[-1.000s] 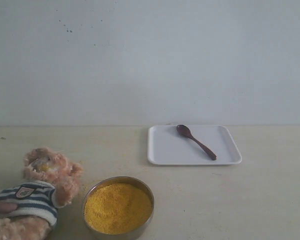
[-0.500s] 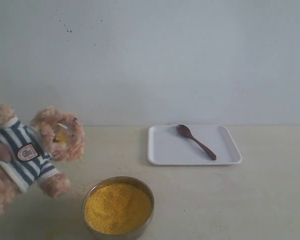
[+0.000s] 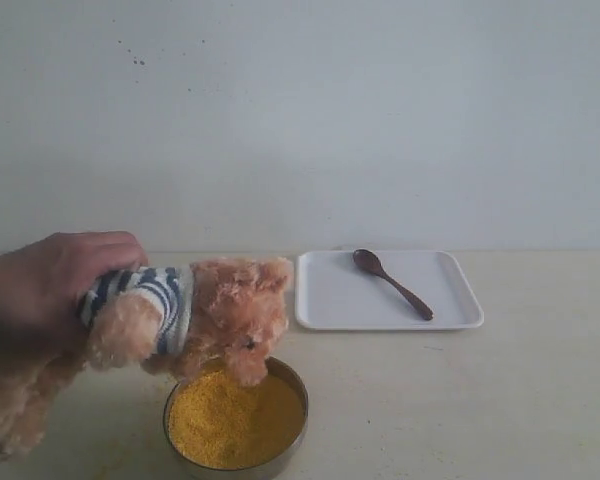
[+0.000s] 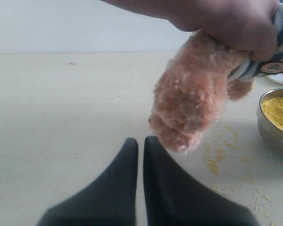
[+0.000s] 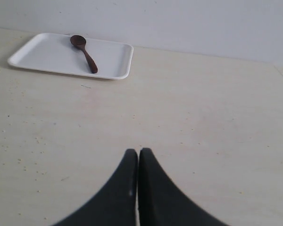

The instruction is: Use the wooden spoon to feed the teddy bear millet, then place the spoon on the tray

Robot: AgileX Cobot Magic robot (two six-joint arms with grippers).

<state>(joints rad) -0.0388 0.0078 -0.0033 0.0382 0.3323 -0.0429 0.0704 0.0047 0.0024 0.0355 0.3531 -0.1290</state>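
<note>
A human hand [image 3: 50, 290] holds the teddy bear [image 3: 205, 310] lying forward, its face tipped down over the metal bowl of yellow millet [image 3: 235, 417]. The wooden spoon [image 3: 391, 283] lies slantwise on the white tray [image 3: 330, 300] at the back right; the right wrist view also shows the spoon [image 5: 83, 52] on the tray [image 5: 42, 56]. My left gripper [image 4: 141, 142] is shut and empty, just below the bear's hanging leg [image 4: 188, 106]. My right gripper [image 5: 138, 153] is shut and empty over bare table, far from the tray. Neither gripper shows in the exterior view.
Loose millet grains [image 4: 212, 165] are scattered on the table beside the bowl's rim [image 4: 269, 127]. A pale wall stands behind the table. The human arm reaches in from the left edge.
The hand has swung the bear from upright at the left to lying forward over the bowl, snout toward the millet. Spoon, tray and bowl have not moved.
</note>
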